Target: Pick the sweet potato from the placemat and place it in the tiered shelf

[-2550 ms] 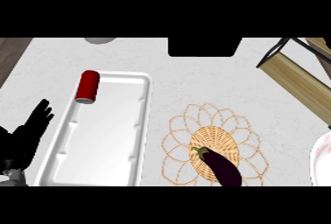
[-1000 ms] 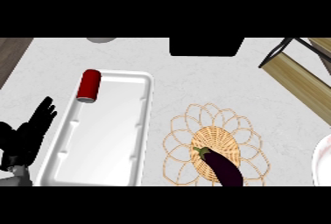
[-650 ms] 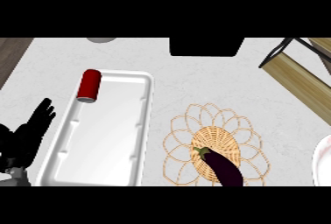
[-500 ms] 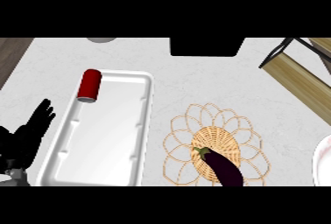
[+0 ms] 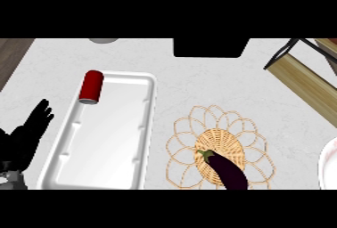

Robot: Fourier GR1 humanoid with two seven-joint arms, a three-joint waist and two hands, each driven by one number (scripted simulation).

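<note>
A dark purple eggplant-like vegetable (image 5: 230, 171) with a green stem lies on the woven wicker placemat (image 5: 217, 149) at the lower right; no sweet potato shows. The tiered shelf (image 5: 304, 73), wooden boards on a black frame, reaches in from the upper right corner. My left hand (image 5: 26, 136) rests open at the left edge, fingers pointing up, beside the white tray and far from the vegetable. My right hand is out of view.
A long white tray (image 5: 105, 138) lies left of the placemat, with a red can (image 5: 91, 86) lying on its far rim. A black block (image 5: 211, 46) sits at the back centre. A pale plate edge (image 5: 327, 160) shows at the right.
My left hand has drifted slightly up and to the left. Nothing else has moved.
</note>
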